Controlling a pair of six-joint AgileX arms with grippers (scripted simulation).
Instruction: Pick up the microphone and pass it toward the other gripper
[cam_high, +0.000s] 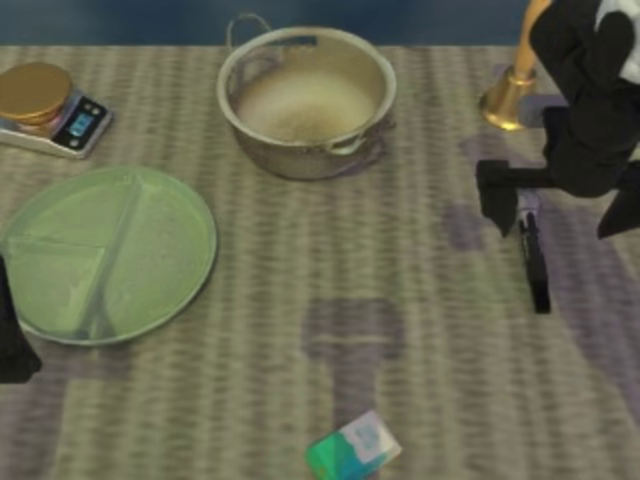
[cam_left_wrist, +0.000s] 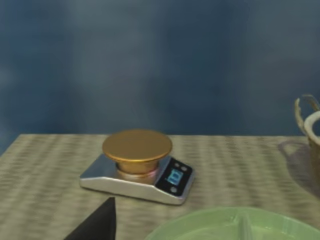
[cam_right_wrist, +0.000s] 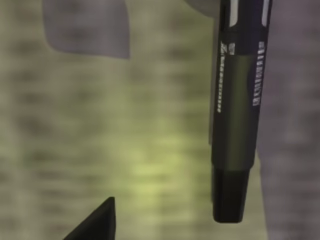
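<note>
The microphone (cam_high: 537, 262) lies flat on the table at the right, its slim black handle pointing toward the front edge. Most of its silver head is hidden under my right gripper (cam_high: 558, 212). That gripper hovers open just above the head end, with one wedge finger on each side of the mic. In the right wrist view the handle (cam_right_wrist: 235, 125) runs along the cloth, apart from the one fingertip (cam_right_wrist: 100, 222) that shows. The left gripper (cam_high: 10, 345) is parked at the left edge beside the green plate, with one fingertip (cam_left_wrist: 100, 225) showing in its wrist view.
A brass bell (cam_high: 510, 95) stands just behind the right arm. A metal pot (cam_high: 305, 100) sits at the back centre and a kitchen scale (cam_high: 50, 105) at the back left. A green divided plate (cam_high: 105, 250) lies at the left, and a small teal box (cam_high: 352, 447) at the front.
</note>
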